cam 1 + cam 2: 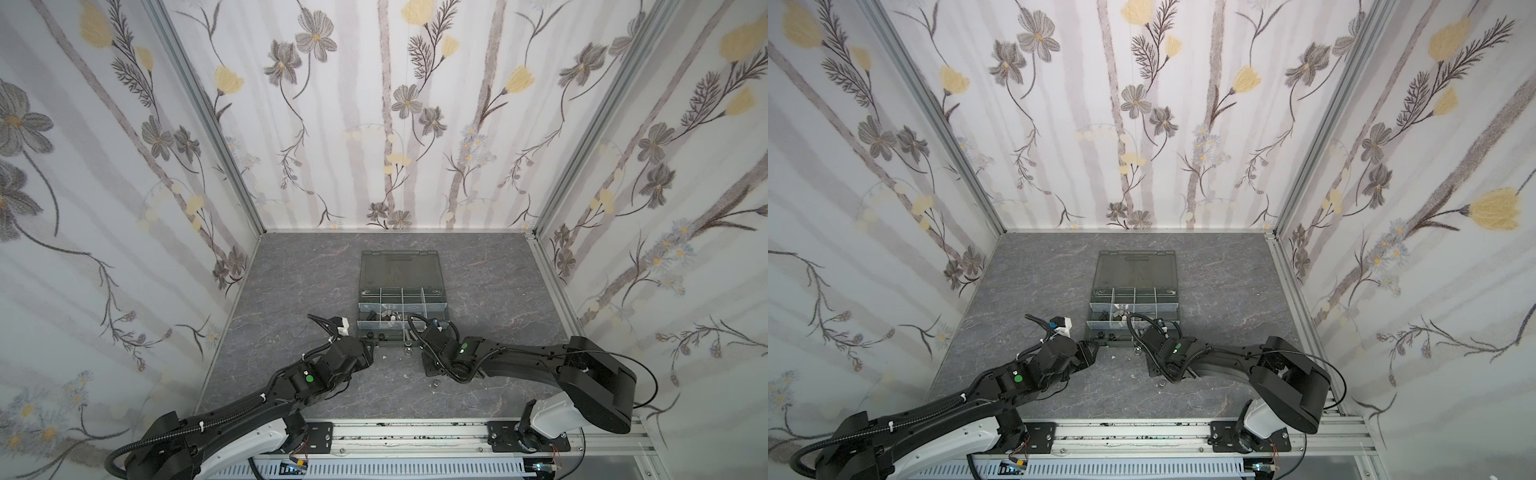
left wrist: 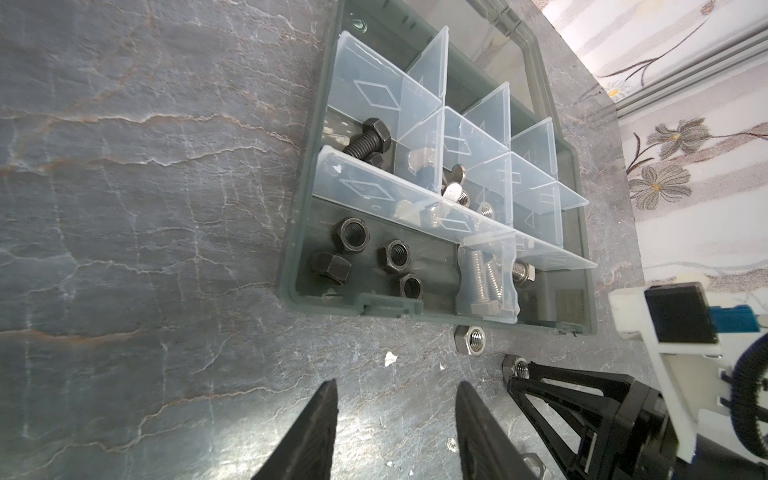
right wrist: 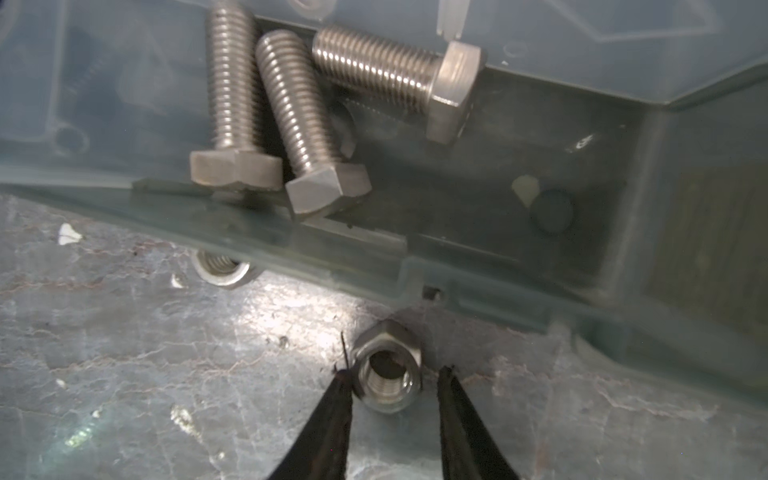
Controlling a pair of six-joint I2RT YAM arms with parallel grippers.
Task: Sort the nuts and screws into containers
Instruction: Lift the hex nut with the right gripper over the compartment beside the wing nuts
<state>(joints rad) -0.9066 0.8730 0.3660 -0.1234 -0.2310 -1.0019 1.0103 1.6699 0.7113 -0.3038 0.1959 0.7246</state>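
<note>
The right hand (image 3: 395, 374) stood low on the grey, marble-veined surface (image 3: 124, 353), its dark fingers parted either side of a silver nut (image 3: 388, 386) that lay just outside the smoky plastic box (image 3: 478, 286). One finger touched a flat and the other stood just clear, so I judged it was lined up to pinch across the hexagon. The left hand (image 2: 395, 415) hovered open and empty nearby, out of the way. Behind cloudy dividers (image 2: 374, 187) lay threaded steel screws (image 3: 299, 112) and matte black nuts (image 2: 353, 237), each kind apart.
</note>
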